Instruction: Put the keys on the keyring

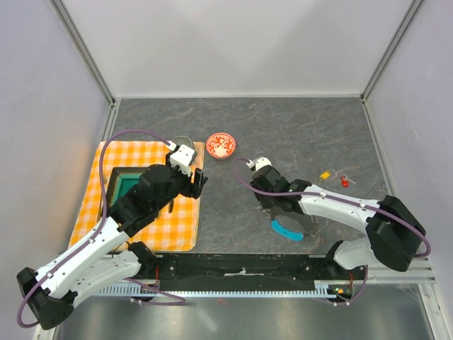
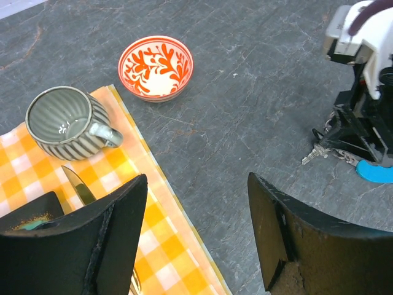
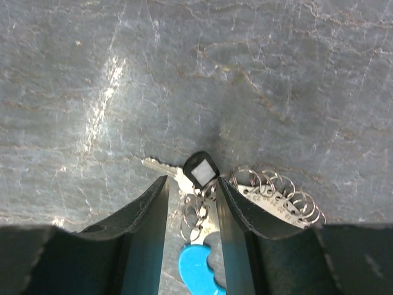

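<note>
- Keyring [image 3: 276, 196] lies on the grey table [image 1: 297, 127] under the right gripper, its blue tag [image 1: 286, 230] on the near side.
- Right gripper [image 3: 191, 184] sits low over the keyring, fingers close together with small rings in the narrow gap; whether they are clamped cannot be told.
- Black key [image 3: 201, 169] lies at the fingertips, its head touching the rings.
- Yellow key [image 1: 325, 175] and red key [image 1: 345, 181] lie loose farther right, apart from the keyring.
- Left gripper [image 2: 198, 178] hangs above the edge of the checked cloth [image 2: 159, 227], jaws wide apart and holding nothing.
- Ribbed cup [image 2: 64, 123] stands on the cloth; the red bowl [image 2: 156, 66] sits to its right.
</note>
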### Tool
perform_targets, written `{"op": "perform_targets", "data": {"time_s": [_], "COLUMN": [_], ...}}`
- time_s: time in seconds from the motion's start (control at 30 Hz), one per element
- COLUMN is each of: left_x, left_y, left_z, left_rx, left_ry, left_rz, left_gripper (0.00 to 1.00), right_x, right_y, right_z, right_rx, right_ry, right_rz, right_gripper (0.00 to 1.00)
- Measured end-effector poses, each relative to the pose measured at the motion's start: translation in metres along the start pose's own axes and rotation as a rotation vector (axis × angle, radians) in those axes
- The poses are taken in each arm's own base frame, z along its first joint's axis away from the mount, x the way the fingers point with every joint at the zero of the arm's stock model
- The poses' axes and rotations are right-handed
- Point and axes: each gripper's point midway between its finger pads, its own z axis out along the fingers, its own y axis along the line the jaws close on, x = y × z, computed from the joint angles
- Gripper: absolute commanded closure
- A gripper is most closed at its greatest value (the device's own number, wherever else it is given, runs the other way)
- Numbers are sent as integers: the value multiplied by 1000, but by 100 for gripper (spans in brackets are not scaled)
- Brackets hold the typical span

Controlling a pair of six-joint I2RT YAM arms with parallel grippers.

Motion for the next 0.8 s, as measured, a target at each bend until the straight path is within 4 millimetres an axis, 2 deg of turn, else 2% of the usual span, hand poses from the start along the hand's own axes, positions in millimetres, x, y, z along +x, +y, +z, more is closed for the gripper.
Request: {"op": "perform_targets", "data": {"time_s": [0.1, 0.3, 0.4, 0.5, 0.53, 0.63, 0.8], "left_x": [-1, 0, 0, 0, 0, 0, 0], "left_y": [0, 0, -1, -1, -1, -1, -1], "left_z": [-1, -1, -1, -1, -1, -1, -1], "left_rx": [1, 2, 7, 11, 12, 11, 11], "left_ry": [-3, -2, -2, -1, -1, -1, -1], "left_rz": [0, 0, 0, -1, -2, -2, -3], "left_gripper": [27, 27, 27, 27, 27, 27, 27], "right_x": [-6, -1, -2, 1, 2, 2, 3], "right_y": [1, 3, 4, 5, 4, 6, 19], "right_z": [8, 21, 25, 32, 33, 35, 33], "right_rx": [5, 0, -2, 0, 1, -6, -67], "right_ry": [-9, 16, 9, 20, 25, 25, 27], "right_rz": [-2, -24, -35, -50, -57, -63, -73], "right_gripper": [56, 57, 64, 79, 89, 100, 100]}}
